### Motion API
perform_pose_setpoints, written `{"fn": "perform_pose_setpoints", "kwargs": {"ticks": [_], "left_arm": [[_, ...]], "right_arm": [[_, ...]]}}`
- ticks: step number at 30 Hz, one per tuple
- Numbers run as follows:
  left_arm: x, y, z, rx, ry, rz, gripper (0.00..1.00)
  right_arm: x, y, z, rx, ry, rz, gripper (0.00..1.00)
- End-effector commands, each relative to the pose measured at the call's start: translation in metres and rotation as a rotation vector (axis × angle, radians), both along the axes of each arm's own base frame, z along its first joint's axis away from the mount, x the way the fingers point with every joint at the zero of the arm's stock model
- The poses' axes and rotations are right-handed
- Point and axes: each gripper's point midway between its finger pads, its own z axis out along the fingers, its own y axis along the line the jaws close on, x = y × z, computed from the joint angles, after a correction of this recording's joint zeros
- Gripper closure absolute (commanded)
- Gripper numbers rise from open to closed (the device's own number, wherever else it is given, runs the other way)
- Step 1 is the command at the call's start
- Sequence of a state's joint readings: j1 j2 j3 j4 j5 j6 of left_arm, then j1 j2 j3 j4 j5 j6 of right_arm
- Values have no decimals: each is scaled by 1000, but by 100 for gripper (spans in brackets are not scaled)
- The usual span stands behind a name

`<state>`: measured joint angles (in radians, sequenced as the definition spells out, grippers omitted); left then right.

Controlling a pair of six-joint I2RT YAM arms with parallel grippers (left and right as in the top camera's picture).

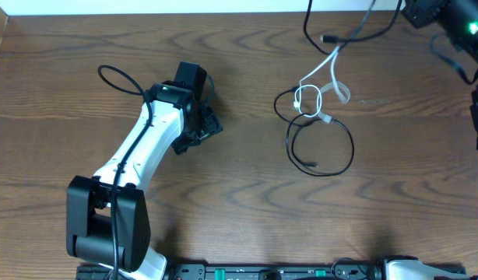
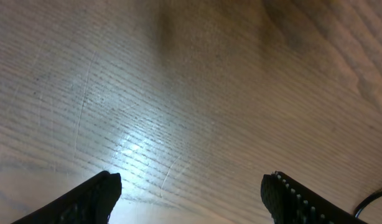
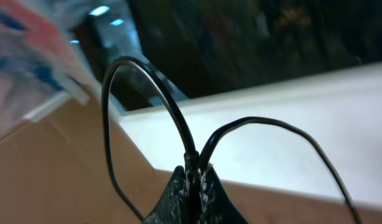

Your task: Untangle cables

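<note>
Right jaws pinch a black cable [image 3: 192, 157], left jaws wide and empty over the surface [image 2: 178, 93]; cables [image 1: 323, 117] look light, limp, best taken near a plug

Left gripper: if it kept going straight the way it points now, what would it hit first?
Most likely the bare table: the open left gripper frames only wood grain ahead. The cables lie well aside, out of that line. Depth is unclear.

Black ribbed fingertips [image 2: 94, 198] of the left gripper [image 2: 191, 205] stand spread wide over a brown wood-grain tabletop [image 2: 241, 81] — a bright glare patch lies between them.
</note>
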<state>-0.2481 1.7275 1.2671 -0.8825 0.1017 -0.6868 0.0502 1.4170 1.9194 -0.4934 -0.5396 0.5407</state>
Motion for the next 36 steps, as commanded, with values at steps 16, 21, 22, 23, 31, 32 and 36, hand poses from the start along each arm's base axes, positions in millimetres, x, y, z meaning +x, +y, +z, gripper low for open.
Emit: {"fn": "perform_pose_setpoints", "kwargs": {"ticks": [16,21,22,23,31,32,36], "left_arm": [[-3,2,-3,15,14,-39,22],[-12,-51,8,-262,-28,-452,22],[-15,-61,12,-317,-45,-525,22],[-21,-76,21,-413,-75,-640,22],[-16,-128,51,-608,-326,-968,2],[-6,-132,55,-600,-378,-983,2],[29,-143,73,-627,-478,-834,2]], "right_arm": [[30,43,-90,16,350,95,99],[29,49,-95,1,363,73,99],[29,48,-97,-2,370,68,99],[29,46,-102,-7,390,55,99],[25,42,-118,-59,438,39,99],[25,42,-118,-58,438,39,99],[24,42,-119,-58,443,41,99]]}}
